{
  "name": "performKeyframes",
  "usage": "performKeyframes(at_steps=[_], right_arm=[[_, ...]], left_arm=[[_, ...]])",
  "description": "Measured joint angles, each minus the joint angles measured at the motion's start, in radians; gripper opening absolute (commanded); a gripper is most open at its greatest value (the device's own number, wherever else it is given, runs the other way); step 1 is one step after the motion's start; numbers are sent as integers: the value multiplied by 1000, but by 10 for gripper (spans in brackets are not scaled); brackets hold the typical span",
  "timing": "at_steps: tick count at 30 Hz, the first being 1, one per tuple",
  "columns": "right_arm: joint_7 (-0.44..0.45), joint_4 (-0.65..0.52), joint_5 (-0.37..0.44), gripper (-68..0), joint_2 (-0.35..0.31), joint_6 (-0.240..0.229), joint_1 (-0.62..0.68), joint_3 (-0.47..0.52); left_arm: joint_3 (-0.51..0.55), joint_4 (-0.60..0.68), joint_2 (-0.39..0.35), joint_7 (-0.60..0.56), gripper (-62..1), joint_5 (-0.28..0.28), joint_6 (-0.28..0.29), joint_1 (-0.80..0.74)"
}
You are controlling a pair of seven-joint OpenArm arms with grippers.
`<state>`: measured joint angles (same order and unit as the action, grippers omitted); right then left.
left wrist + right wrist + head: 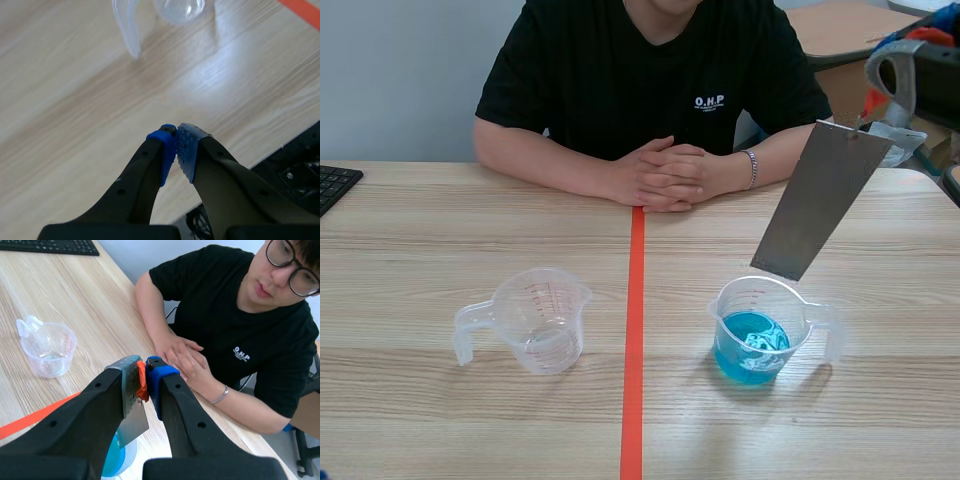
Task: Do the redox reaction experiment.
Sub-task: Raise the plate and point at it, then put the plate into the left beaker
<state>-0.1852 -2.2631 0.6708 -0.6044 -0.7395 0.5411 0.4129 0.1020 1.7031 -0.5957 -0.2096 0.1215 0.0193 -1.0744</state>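
Observation:
A grey metal plate (820, 200) hangs tilted from my right gripper (866, 113), which is shut on an orange-red tab at its top edge at the far right. The plate's lower edge sits just above a clear measuring cup of blue liquid (760, 330). In the right wrist view my right gripper (144, 375) pinches the plate (132, 422) by an orange-red tab, with the blue cup (116, 460) underneath. An empty clear measuring cup (540, 320) stands left of the tape line. My left gripper (176, 145) is shut on nothing, low over the table, with the empty cup (180, 7) ahead of it.
A person sits across the table with clasped hands (665, 172) resting near the far end of the orange-red tape line (634, 330). A black keyboard (335, 185) lies at the far left edge. Bare wooden tabletop (640, 420) lies between and in front of the cups.

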Motion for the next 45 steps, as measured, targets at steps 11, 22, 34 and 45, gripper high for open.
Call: performKeyframes(at_steps=[11, 22, 34, 45], right_arm=[[-16, 0, 0, -660, 0, 0, -56, -69], [-53, 0, 0, -660, 0, 0, -177, -187], [-108, 7, 0, -660, 0, 0, -370, -414], [-113, 124, -18, -660, 26, 37, -576, -630]], left_arm=[[13, -49, 137, 11, -563, 0, -6, -87], [-6, -116, 267, 11, -563, 0, -8, -86], [-27, -120, 323, 11, -563, 0, 0, -80], [-27, -120, 321, 11, -562, 0, -1, -80]])
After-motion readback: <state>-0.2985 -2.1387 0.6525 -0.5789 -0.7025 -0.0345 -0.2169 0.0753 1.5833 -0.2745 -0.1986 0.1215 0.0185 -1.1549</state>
